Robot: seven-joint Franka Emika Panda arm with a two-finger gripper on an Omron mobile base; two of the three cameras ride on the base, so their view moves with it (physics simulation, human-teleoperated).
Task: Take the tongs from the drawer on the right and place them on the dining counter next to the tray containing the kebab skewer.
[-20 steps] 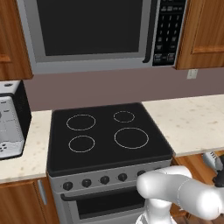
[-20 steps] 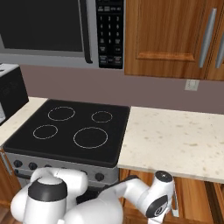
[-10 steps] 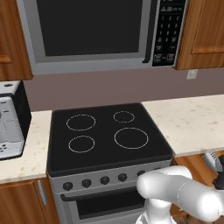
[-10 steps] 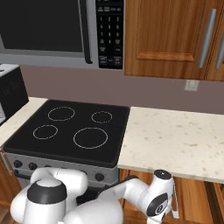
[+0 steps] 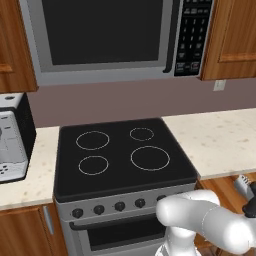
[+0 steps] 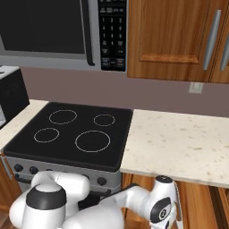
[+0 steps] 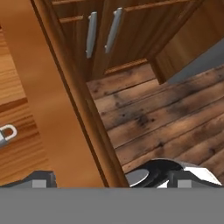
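A black stove point(image 5: 122, 160) sits between beige counters point(image 5: 220, 137), under a microwave point(image 5: 117, 37).

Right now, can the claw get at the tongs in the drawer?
Probably not yet. The drawer stands open, and a silvery end, likely the tongs, lies inside, off to one side. The open claw straddles the drawer's wall, one fingertip outside over the floor, so it should shift inward first.

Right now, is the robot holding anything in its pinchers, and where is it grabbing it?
Nothing seems held. In the hand view, the gripper has its fingertips wide apart astride the drawer's wooden front edge, not squeezing it. The tongs lie apart inside the drawer.
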